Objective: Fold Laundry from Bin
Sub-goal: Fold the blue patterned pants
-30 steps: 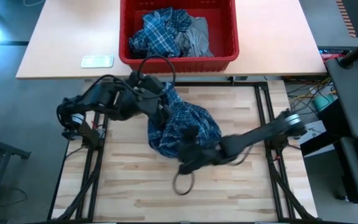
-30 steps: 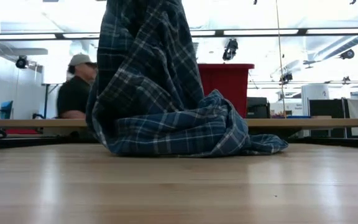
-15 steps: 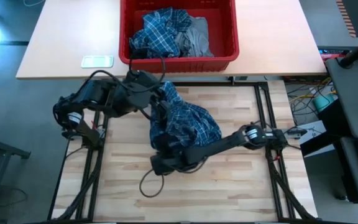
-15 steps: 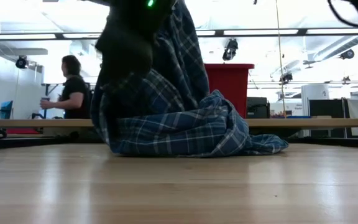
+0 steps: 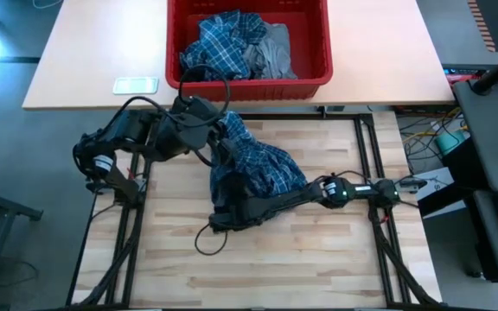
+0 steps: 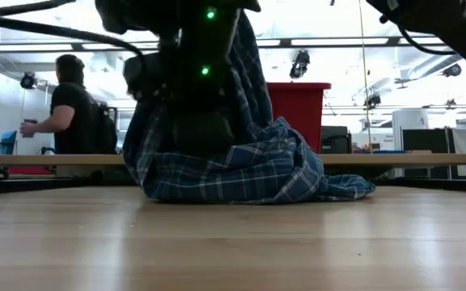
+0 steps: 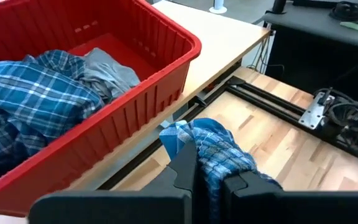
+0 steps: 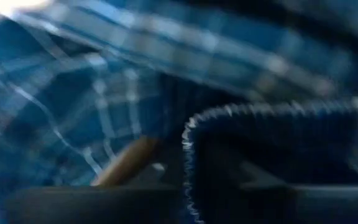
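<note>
The left gripper (image 7: 209,177) is pinched on the plaid shirt (image 5: 258,168), lifting one corner, while the right gripper (image 5: 223,218) is closed on its lower hem so it can be spread on the surface (image 5: 318,259).

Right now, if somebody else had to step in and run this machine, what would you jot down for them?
Left gripper: shut on the plaid shirt, holding one end up off the table.
Right gripper: low at the shirt's near edge, fingers closed around a fold of it.
Bin: behind the work table, with another plaid garment and a grey T-shirt inside.
Done: one shirt is out of the bin.
Left: it is bunched, not spread or folded; the bin's garments are untouched.
</note>
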### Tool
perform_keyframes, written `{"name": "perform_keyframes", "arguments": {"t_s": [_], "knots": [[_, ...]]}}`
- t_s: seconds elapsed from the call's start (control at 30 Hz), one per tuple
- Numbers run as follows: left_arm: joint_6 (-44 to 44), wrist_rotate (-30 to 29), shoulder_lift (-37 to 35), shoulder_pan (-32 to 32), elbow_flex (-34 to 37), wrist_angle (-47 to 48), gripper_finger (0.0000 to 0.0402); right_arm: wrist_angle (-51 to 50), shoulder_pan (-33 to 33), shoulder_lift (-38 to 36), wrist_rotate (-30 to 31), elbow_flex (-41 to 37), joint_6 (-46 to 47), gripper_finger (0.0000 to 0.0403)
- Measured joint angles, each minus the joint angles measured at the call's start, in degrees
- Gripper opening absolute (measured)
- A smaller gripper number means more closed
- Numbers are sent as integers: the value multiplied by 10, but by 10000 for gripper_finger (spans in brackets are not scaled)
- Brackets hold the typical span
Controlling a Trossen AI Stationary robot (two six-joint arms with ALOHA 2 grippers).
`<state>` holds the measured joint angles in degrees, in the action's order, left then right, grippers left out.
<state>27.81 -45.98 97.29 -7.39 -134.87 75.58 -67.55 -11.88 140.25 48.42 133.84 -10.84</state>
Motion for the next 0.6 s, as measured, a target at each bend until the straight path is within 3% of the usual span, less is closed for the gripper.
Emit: {"name": "perform_keyframes", "arguments": {"t_s": [0.17,0.6], "knots": [[-10,-23,-16,14,0,34,0,-24,-8,-70,11,0,50,10],[-18,-47,-55,42,0,91,0,-37,-57,-390,-5,0,125,9]]}}
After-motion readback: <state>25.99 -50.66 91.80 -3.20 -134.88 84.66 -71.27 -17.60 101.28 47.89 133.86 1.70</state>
